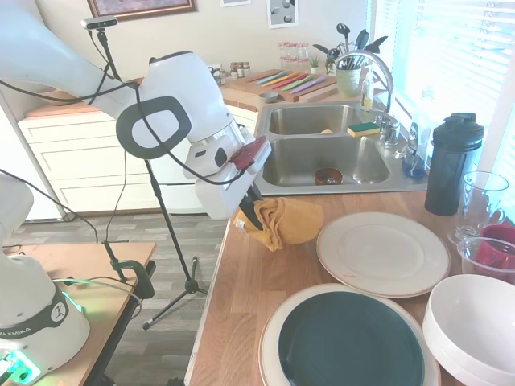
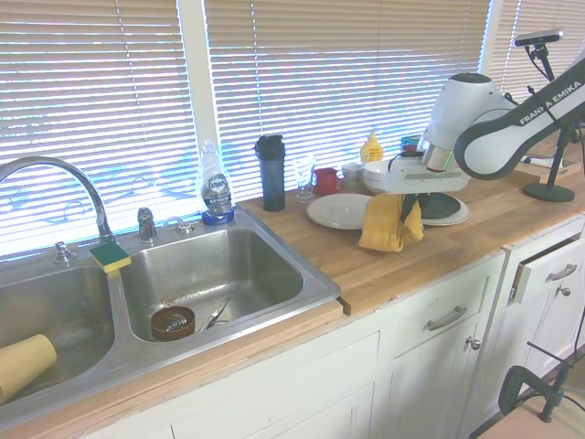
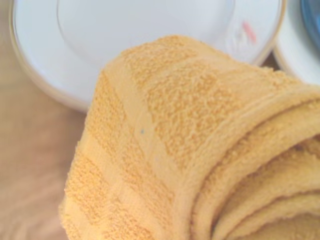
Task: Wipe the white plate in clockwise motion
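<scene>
One arm in play: your hand is clamped on a folded yellow towel, fingers closed into the cloth near its top edge, rest of the towel hanging below. In the 2nd ext view the towel hangs down to the counter, lower end resting on the wood, just in front of the plates.

White plate sits flat on the counter, right beside the towel but not touching it (towel is off the plate's rim on the counter's front-edge side). 2nd ext view puts the same plate just behind the towel. Wrist view: towel fills most of the frame, the plate behind it, small pink mark on its rim, surface looks bare otherwise.

Other stuff nearby:
- dark green-centred plate w/ white rim, close to the white plate on the near side
- deep white bowl next to that
- black shaker bottle and a clear glass past the white plate, toward the window
- red cup beside a clear container at the frame edge
- double sink behind the towel, green/yellow sponge on its divider
- dish soap bottle at the sink's back edge
</scene>
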`<state>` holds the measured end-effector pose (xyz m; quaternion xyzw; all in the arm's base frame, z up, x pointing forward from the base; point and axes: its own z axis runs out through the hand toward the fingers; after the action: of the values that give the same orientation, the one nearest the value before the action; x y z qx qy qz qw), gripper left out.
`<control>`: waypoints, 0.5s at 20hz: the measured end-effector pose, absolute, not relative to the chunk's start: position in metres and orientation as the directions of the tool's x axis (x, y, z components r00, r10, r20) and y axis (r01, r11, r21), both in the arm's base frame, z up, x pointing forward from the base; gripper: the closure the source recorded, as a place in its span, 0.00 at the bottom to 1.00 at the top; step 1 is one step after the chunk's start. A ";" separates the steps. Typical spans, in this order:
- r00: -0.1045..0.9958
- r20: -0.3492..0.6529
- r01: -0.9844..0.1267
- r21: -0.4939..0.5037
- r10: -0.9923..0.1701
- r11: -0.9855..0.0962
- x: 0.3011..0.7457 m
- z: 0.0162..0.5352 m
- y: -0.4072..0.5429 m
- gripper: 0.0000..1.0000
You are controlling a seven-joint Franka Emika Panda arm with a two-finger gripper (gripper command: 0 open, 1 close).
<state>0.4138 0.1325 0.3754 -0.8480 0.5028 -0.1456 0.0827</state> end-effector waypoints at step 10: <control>0.420 0.097 -0.871 -0.237 -0.902 -0.430 0.394 0.346 0.125 1.00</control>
<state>0.3936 0.1246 0.3463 -0.8392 0.5283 -0.1050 0.0752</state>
